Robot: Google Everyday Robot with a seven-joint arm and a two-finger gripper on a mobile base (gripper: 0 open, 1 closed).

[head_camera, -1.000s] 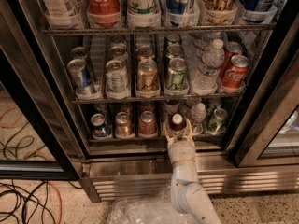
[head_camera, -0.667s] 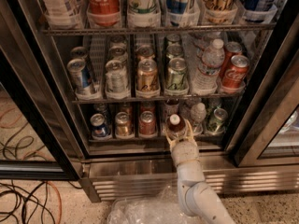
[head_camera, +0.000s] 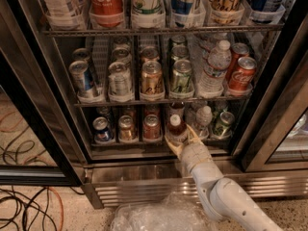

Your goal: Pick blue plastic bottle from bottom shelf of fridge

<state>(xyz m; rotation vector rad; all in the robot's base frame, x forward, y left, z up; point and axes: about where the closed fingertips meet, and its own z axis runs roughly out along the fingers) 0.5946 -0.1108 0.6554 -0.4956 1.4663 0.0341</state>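
- Pincer (head_camera: 181, 135) sat at the front of the bottom table (head_camera: 139, 151), the lowest wire rack of the fridge (head_camera: 30, 97), with the arm reaching up from below right.
- Its two fingers were set one on each side of the blue plastic bottle (head_camera: 176, 129). Firm contact could not be made out.
- The bottle stood upright in the fourth lane from the left, at the front edge, white cap up and dark contents showing.
- Judged step: gripping the bottle. It would go best by squeezing low on the body, below the cap and centred in the lane, then drawing straight out toward the door opening.
- Lifting little would be wise, since the middle table (head_camera: 144, 101) hung close above the cap.
- Risk: the right finger lay near the clear water bottle (head_camera: 203, 120) in the next lane, so a skewed pull could tip it.
- Bottom lanes held, left to right, a blue can (head_camera: 102, 129), a gold can (head_camera: 126, 128), a red can (head_camera: 151, 127), the target bottle, the clear water bottle and a green can (head_camera: 224, 123).
- More cans stood behind them, too dim to tell apart.
- Middle lanes held cans in clear trays, a ribbed water bottle (head_camera: 212, 67) and red cola cans (head_camera: 241, 74).
- Crumpled clear plastic (head_camera: 156, 216) lay on the floor before the base grille (head_camera: 139, 189).
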